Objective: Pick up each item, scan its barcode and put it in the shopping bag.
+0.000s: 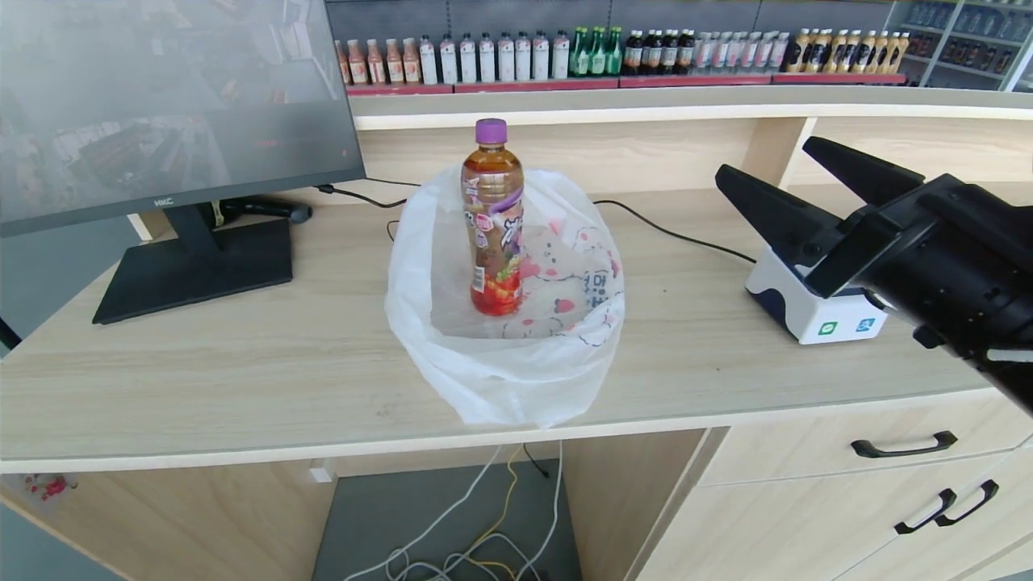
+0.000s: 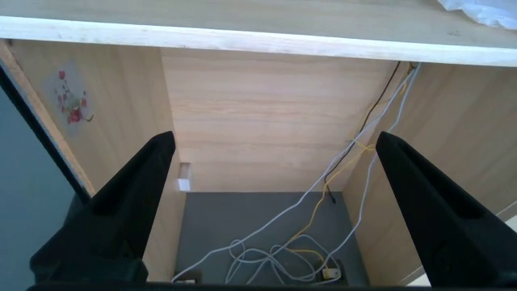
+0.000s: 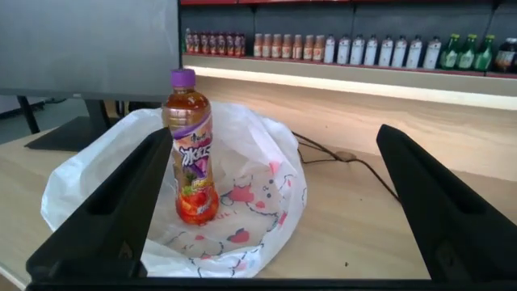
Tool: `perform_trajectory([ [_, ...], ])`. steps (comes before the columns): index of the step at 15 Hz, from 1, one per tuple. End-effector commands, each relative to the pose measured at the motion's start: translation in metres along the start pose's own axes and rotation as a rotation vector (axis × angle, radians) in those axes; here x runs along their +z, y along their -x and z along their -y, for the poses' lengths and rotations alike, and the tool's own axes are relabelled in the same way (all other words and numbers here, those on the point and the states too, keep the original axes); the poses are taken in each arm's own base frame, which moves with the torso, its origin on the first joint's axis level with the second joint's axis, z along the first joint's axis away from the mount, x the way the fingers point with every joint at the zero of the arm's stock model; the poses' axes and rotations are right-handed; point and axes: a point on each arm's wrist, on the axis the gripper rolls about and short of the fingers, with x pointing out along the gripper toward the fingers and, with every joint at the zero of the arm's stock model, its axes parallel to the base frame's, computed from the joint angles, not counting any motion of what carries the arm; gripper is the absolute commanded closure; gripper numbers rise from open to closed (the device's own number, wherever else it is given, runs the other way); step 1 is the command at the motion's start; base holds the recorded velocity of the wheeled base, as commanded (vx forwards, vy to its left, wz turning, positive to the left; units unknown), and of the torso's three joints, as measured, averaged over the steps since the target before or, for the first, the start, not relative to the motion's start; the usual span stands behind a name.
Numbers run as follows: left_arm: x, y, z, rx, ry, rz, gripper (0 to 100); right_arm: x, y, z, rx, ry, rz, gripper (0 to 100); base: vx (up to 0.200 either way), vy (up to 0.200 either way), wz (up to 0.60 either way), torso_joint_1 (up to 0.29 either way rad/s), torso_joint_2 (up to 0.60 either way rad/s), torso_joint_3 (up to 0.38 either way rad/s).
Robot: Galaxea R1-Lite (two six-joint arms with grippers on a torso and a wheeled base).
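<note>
A bottle of amber drink with a purple cap stands upright inside the white plastic shopping bag on the wooden counter; the bottle and the bag also lie ahead of my right gripper. My right gripper hovers open and empty over the right side of the counter, above the white scanner. My left gripper is open and empty in front of the counter's edge, facing the knee space with loose cables.
A monitor on a black stand occupies the counter's left. A black cable runs from the back toward the scanner. Drawers with black handles sit below at right. Shelves of bottles line the background.
</note>
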Motion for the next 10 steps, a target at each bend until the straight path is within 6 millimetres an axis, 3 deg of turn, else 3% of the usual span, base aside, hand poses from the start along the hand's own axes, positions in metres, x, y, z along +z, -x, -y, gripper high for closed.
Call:
perform_trajectory([
  [1,-0.0001,0.0,0.0,0.0,0.001,-0.001,0,0.0005,0.0004,-0.0005,0.006,0.0,0.004,0,0.0,-0.2,0.0,0.012,0.0,-0.002],
  [10,-0.0001,0.0,0.0,0.0,0.001,-0.001,0,-0.0043,-0.0084,0.0031,-0.007,0.003,0.0,0,0.0,-0.2,0.0,0.001,0.0,0.002],
])
